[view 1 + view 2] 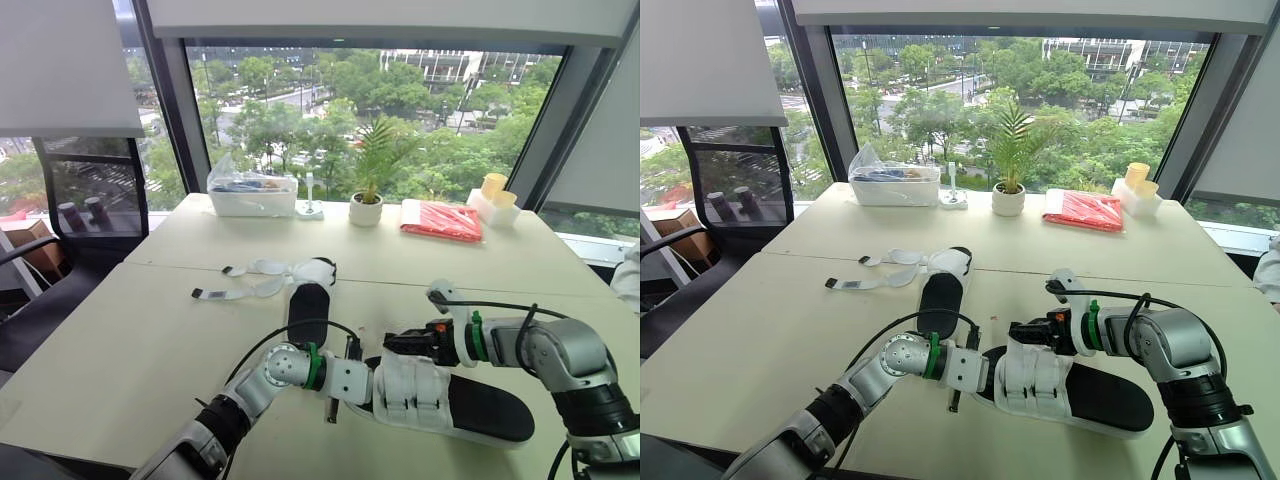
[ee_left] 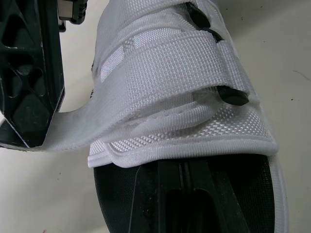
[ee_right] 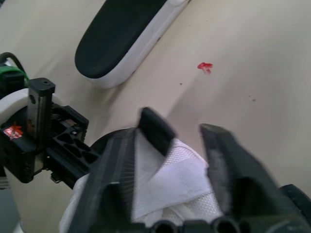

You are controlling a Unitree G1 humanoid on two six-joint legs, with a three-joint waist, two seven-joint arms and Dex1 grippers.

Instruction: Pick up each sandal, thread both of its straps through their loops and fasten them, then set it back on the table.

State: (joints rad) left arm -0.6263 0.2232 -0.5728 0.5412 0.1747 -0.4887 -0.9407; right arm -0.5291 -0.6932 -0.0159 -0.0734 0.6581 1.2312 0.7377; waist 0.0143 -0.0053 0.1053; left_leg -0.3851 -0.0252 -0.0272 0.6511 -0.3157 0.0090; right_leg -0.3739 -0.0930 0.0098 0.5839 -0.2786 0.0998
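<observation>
A sandal [image 1: 470,405] with a black footbed and white upper lies on the near table, both straps [image 2: 165,63] folded across it. My left gripper [image 1: 342,380] is at its toe end, fingers spread; a loose white strap end [image 2: 73,131] runs against one finger [image 2: 29,82]. My right gripper [image 3: 170,145] hovers over the upper from the right, open, with a black strap tab [image 3: 155,128] and white webbing between its fingers. The second sandal [image 1: 308,300] lies farther back, its straps [image 1: 240,285] trailing open to the left.
Along the window stand a plastic container [image 1: 252,195], a small potted plant [image 1: 366,205], a red packet [image 1: 440,220] and yellow cups [image 1: 495,190]. A chair [image 1: 80,215] is at the left. A person's sleeve [image 1: 630,275] shows at the right edge.
</observation>
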